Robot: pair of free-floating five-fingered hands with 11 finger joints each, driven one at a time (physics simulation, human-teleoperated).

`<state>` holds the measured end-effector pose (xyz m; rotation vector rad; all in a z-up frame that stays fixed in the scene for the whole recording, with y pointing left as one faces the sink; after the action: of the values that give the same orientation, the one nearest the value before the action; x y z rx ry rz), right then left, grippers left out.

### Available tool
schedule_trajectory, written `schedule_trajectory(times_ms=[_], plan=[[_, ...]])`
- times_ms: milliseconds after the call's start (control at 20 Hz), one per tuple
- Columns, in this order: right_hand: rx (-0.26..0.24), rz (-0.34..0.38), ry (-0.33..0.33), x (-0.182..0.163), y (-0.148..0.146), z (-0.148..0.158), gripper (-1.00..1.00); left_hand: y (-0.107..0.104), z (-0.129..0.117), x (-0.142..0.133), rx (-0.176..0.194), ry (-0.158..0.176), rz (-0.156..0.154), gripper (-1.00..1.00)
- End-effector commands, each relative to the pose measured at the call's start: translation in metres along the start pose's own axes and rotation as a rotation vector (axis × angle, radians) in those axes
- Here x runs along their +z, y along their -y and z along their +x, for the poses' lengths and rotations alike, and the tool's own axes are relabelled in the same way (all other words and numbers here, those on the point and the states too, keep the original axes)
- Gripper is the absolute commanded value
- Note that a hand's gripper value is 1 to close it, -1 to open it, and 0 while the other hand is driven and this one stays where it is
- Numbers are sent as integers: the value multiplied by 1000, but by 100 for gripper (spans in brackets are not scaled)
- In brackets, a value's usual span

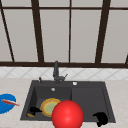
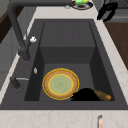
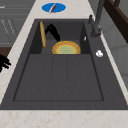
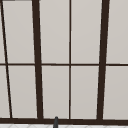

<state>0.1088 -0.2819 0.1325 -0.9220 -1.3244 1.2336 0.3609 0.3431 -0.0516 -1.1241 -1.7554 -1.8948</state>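
Red ball (image 1: 67, 115) in front view; side views: plate (image 2: 60, 83) unobscured.

The front view faces the sink (image 1: 67, 100) and window. Both side views look along the sink from opposite ends. The upper view faces the window (image 4: 70, 60).

Red ball (image 1: 67, 114) at the front edge, blue plate (image 1: 5, 103) on the left counter, faucet (image 1: 56, 71), window (image 4: 70, 60) behind the sink
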Motion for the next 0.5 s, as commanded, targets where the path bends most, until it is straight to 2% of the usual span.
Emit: schedule_trajectory(times_ms=[0, 50, 150, 250, 300, 450], plan=[[0, 0, 0, 0, 0, 0, 0, -9, -3, 5, 8, 6, -2, -100], [0, 0, 0, 0, 0, 0, 0, -7, 1, 2, 20, 14, -3, -100], [0, 0, 0, 0, 0, 0, 0, -22, 9, 2, 39, 22, -2, -100], [0, 0, 0, 0, 0, 0, 0, -34, 20, 1, 30, 11, 5, -100], [0, 0, 0, 0, 0, 0, 0, -38, 26, -2, 14, 10, -4, -100], [0, 0, 0, 0, 0, 0, 0, -56, 27, -4, 8, 4, -14, -100]])
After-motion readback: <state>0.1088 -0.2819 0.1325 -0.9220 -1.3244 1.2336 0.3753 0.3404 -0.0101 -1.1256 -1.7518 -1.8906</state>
